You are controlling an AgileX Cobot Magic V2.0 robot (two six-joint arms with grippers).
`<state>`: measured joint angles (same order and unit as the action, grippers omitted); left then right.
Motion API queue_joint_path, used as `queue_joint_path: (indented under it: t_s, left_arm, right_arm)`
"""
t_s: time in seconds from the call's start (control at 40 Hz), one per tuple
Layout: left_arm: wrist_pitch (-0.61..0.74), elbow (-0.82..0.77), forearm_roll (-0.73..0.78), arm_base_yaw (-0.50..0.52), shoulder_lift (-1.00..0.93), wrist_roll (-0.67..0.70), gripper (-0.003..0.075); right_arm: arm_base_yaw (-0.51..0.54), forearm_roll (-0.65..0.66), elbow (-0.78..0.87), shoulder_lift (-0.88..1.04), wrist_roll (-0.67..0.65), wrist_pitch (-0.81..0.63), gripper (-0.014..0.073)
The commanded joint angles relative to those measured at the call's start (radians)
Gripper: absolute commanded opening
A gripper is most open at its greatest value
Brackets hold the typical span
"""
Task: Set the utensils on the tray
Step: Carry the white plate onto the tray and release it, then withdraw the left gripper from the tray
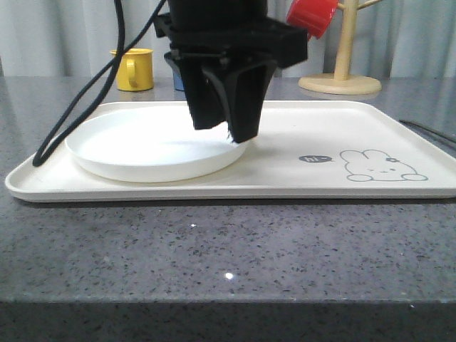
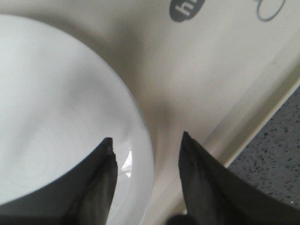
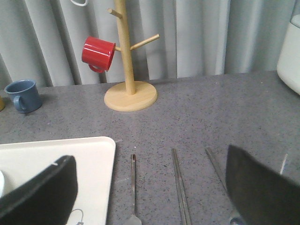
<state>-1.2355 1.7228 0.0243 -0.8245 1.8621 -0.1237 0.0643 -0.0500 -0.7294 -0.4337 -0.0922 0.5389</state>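
Note:
The cream tray (image 1: 299, 178) with a rabbit drawing lies across the table, and a round white plate (image 1: 135, 146) rests on its left half. My left gripper (image 1: 226, 132) hangs low over the plate's right rim. In the left wrist view this gripper (image 2: 146, 140) is open, one finger over the plate (image 2: 56, 108) and the other over the tray (image 2: 206, 79). My right gripper (image 3: 150, 155) is open above the bare table beside the tray's corner (image 3: 89, 154). Below it lie a slim metal utensil (image 3: 133, 183), the chopsticks (image 3: 179, 187) and another metal handle (image 3: 215, 169), partly hidden by a finger.
A yellow mug (image 1: 135, 69) and a blue mug (image 3: 22, 95) stand behind the tray. A wooden mug tree (image 3: 126, 70) holds a red mug (image 3: 98, 54). A black cable (image 1: 78, 107) droops over the tray's left end. A white object (image 3: 290, 51) sits far right.

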Motion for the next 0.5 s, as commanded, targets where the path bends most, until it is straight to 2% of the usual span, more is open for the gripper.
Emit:
queue_joint_path:
  t_s: [0.0, 0.1, 0.3, 0.475]
  left_arm:
    - [-0.035, 0.051, -0.009, 0.001, -0.108, -0.023, 0.0209]
    - [-0.035, 0.051, -0.009, 0.027, -0.145, -0.033, -0.0020]
    - [-0.035, 0.041, -0.009, 0.135, -0.233, -0.035, -0.0018]
    - [-0.001, -0.066, -0.009, 0.297, -0.343, -0.031, -0.0018]
  right_arm:
    - [0.005, 0.003, -0.032, -0.013, 0.007, -0.079, 0.0661]
    - [0.005, 0.003, -0.032, -0.013, 0.007, -0.079, 0.0661]
    - [0.005, 0.003, -0.032, -0.013, 0.007, -0.079, 0.0661]
    - [0.005, 0.003, -0.032, -0.013, 0.007, -0.079, 0.0661]
